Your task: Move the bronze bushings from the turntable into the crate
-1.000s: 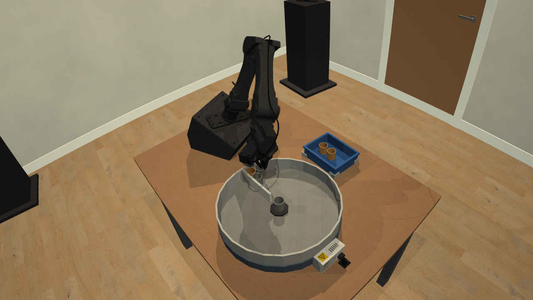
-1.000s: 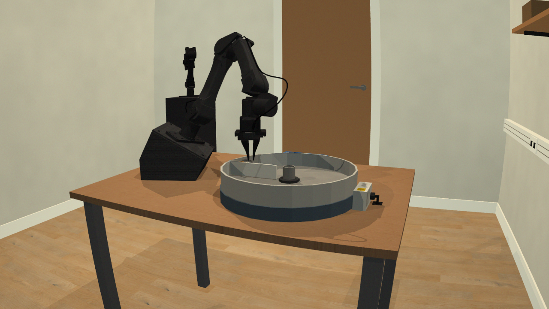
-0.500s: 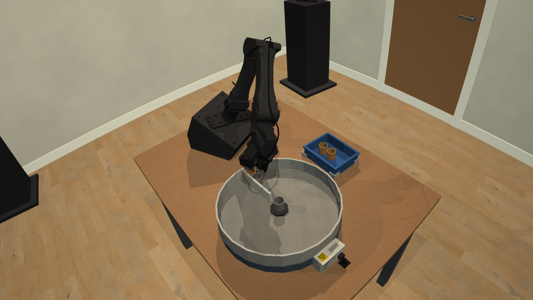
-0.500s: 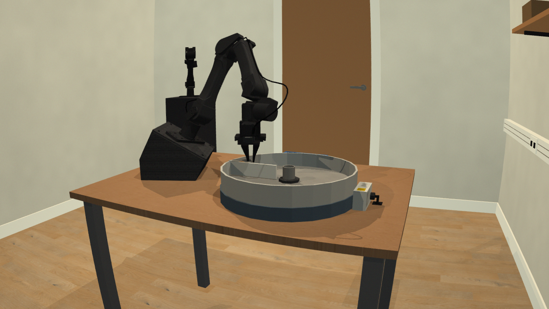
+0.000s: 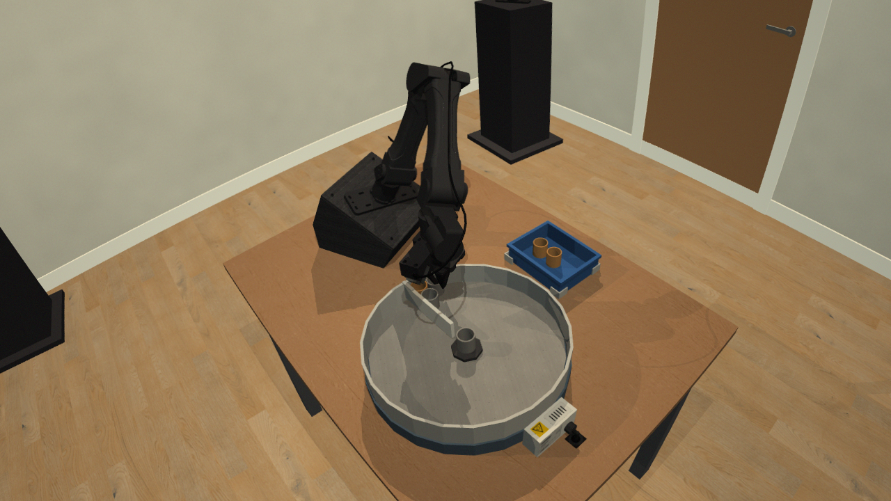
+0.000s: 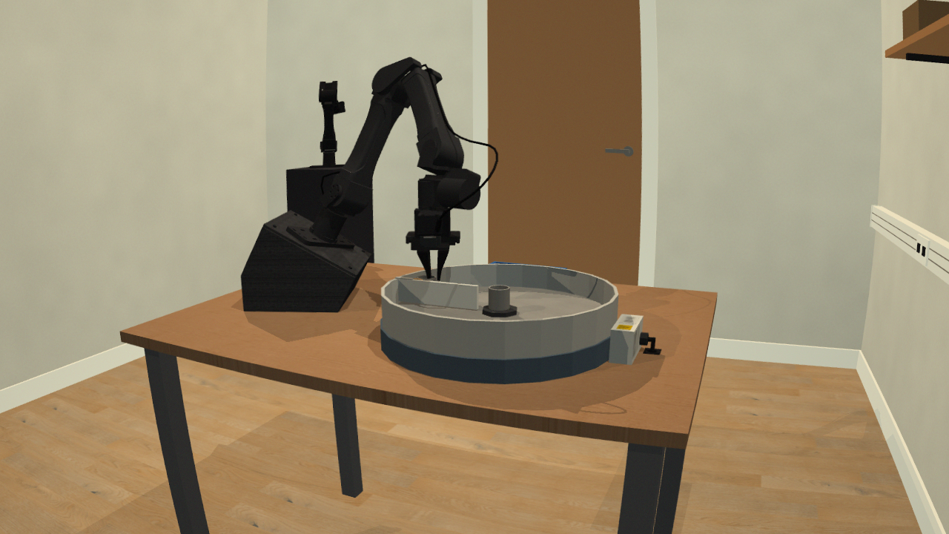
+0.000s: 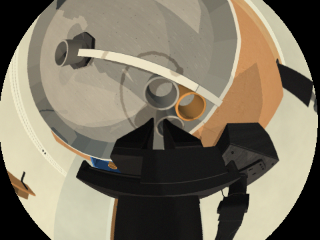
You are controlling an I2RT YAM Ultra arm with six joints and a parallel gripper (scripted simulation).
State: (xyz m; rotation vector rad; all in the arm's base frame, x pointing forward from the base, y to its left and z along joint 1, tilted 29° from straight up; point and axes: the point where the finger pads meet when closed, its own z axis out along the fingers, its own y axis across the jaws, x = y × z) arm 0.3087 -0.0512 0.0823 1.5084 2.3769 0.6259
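My gripper (image 5: 443, 285) (image 6: 433, 279) (image 7: 158, 121) points down at about rim height over the turntable (image 5: 498, 389) (image 6: 550, 302) (image 7: 100, 103). Its fingers are nearly together, with a narrow gap and nothing between them. An upright bronze bushing (image 5: 417, 286) (image 7: 196, 110) stands in the corner between divider and outer wall. A steel bushing (image 5: 430, 298) (image 7: 162, 104) stands close beside it. Another steel bushing (image 7: 177, 124) is partly hidden behind my fingers in the wrist view. Two bronze bushings stand in the blue crate (image 5: 531, 268) (image 7: 97, 163).
A pale divider (image 5: 436, 311) (image 6: 448, 295) (image 7: 143, 64) runs from the turntable wall towards the middle. A grey hollow cylinder (image 5: 466, 344) (image 6: 499, 298) (image 7: 74, 52) stands there on a dark octagonal base. The turntable's raised wall separates it from the crate. A control box (image 5: 548, 426) (image 6: 626, 338) sits at its side.
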